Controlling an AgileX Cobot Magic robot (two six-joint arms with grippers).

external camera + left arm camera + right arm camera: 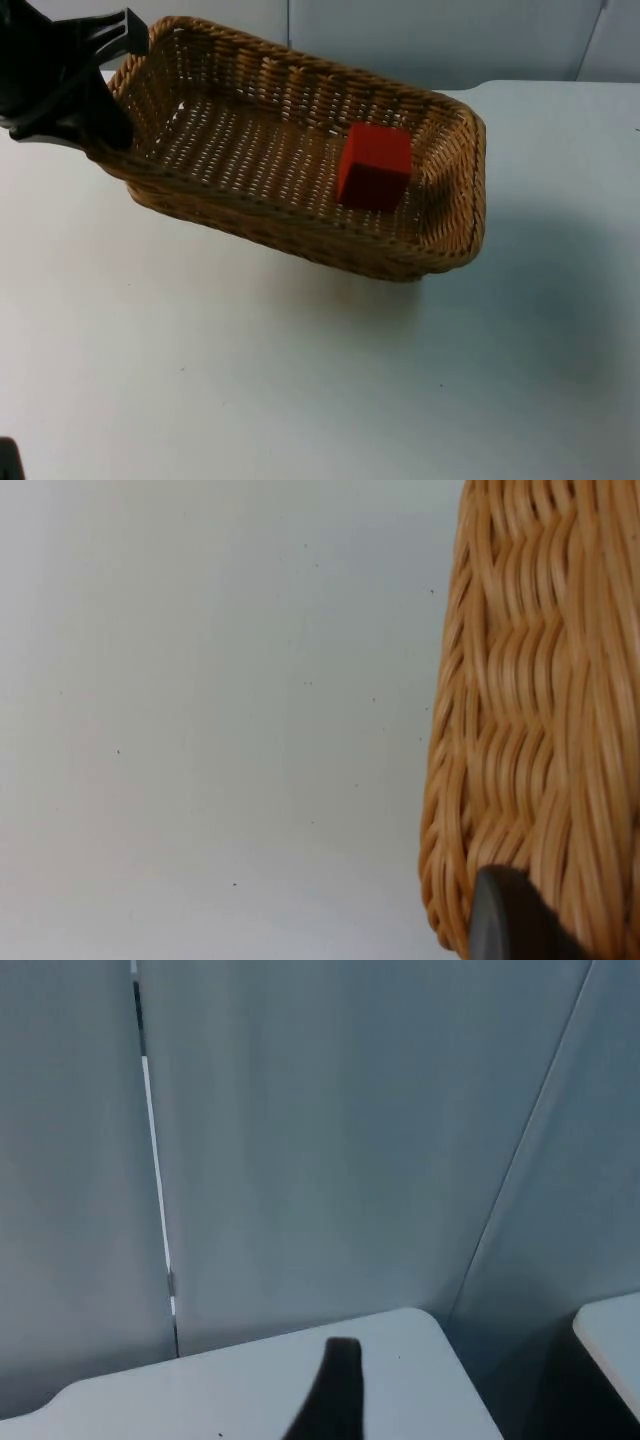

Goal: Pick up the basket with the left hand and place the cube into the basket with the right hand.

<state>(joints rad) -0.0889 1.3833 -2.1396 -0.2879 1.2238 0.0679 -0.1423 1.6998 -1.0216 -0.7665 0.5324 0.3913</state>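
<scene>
One woven basket (300,150). One red cube (375,166), lying inside the basket. One white counter (300,380). One grey partition wall (430,40). Two black end effectors: the left end effector (110,95) and the right end effector (335,1390).

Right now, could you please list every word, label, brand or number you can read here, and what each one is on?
None: no text can be read.
The basket is plain wicker.
The cube inside it is plain red.
The left claw holding the rim is unmarked black.
The table and wall are blank.
</scene>
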